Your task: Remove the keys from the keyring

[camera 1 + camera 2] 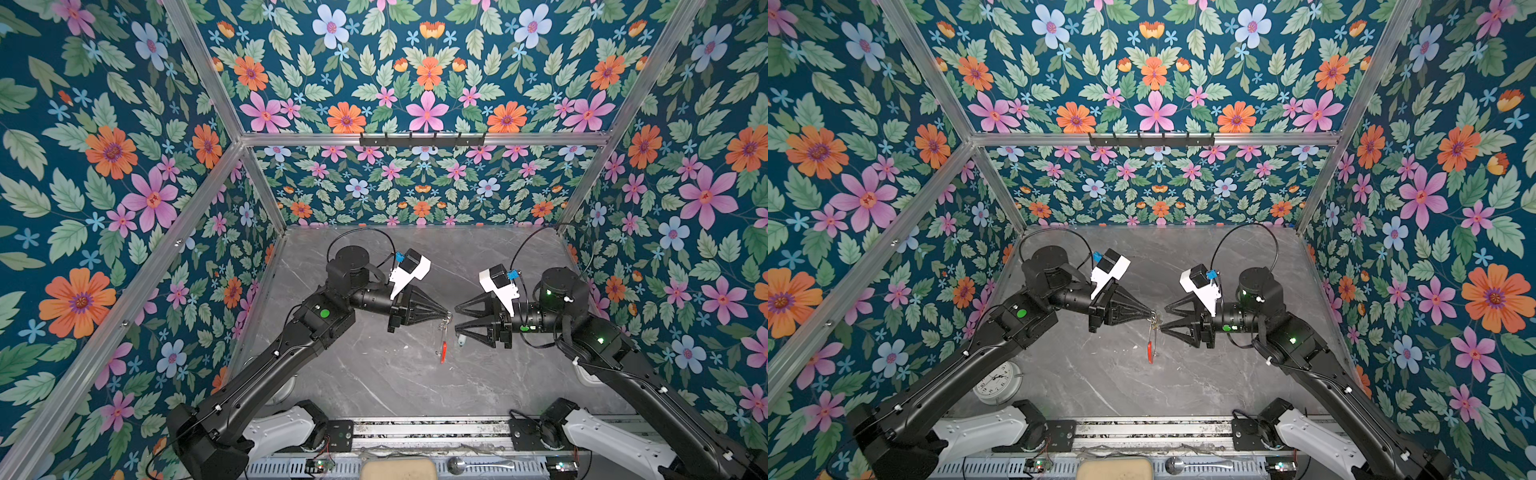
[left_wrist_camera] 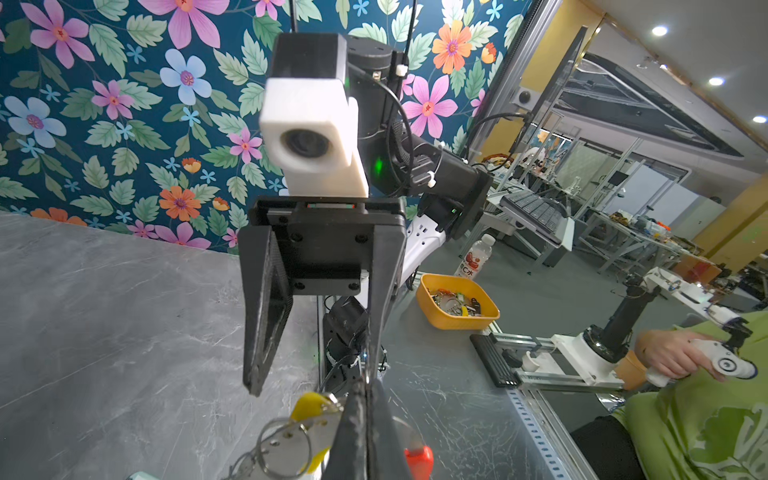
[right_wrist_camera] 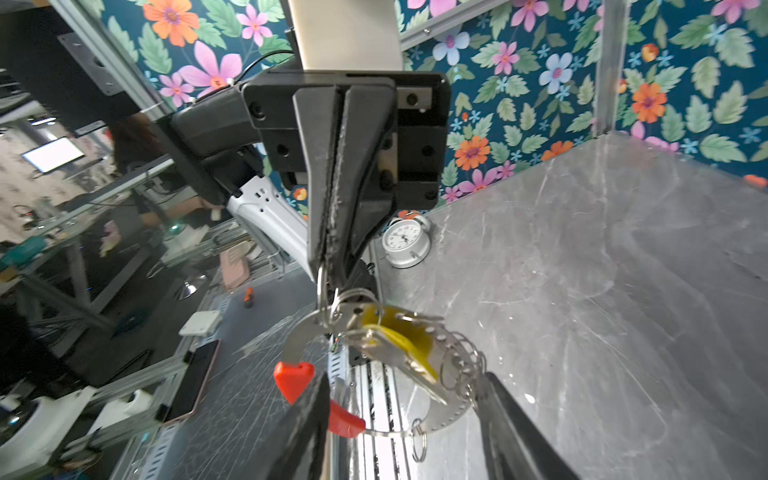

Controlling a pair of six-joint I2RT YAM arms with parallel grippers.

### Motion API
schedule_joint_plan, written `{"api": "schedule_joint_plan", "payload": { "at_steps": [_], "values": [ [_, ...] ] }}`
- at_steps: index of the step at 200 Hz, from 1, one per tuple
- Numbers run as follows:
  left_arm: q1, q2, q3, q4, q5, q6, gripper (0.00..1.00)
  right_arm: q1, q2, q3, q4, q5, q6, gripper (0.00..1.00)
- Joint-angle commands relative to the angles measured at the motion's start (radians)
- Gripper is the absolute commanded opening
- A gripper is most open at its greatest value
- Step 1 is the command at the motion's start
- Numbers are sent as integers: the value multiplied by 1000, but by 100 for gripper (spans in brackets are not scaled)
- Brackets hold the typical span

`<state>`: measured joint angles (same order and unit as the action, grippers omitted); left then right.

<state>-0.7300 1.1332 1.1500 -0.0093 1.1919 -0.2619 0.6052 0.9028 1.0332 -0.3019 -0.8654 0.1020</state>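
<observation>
Keyring (image 3: 297, 338) hangs from the silver ring (image 3: 321, 286) my left gripper (image 3: 325, 261) pinches shut; I'd close the wide right gripper (image 1: 456, 320) squarely on the yellow-tagged key (image 3: 395, 338)

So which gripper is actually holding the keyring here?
The left gripper: jaws shut, the keyring hangs from it. The right gripper stands open, gripping nothing.

place: robotics lab | evidence: cluttered workbenches (image 2: 631, 235), aluminium-framed test cell (image 1: 203, 70)
</observation>
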Motion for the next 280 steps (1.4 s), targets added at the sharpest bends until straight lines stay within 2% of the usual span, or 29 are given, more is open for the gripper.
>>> {"api": "schedule_joint_plan", "payload": {
  "at_steps": [1,34,69,95,206,236,280],
  "values": [
    [1,1,-5,75,49,-27,0,0,17,-1,50,-87,-10,58],
    [-1,2,-13,95,54,-45,0,1,43,7,96,-116,10,57],
    [0,-3,-22,98,35,-47,0,0,66,16,125,-176,33,51],
    [1,-6,-26,101,12,-47,0,0,73,13,142,-208,53,42],
    [0,-20,-30,111,-47,-45,0,1,63,16,106,-152,48,0],
    [1,-48,-68,185,-119,-79,0,2,65,15,125,-134,67,0],
    [-1,-111,-198,453,-263,-192,0,42,86,17,125,-59,64,0]
  ]
}}
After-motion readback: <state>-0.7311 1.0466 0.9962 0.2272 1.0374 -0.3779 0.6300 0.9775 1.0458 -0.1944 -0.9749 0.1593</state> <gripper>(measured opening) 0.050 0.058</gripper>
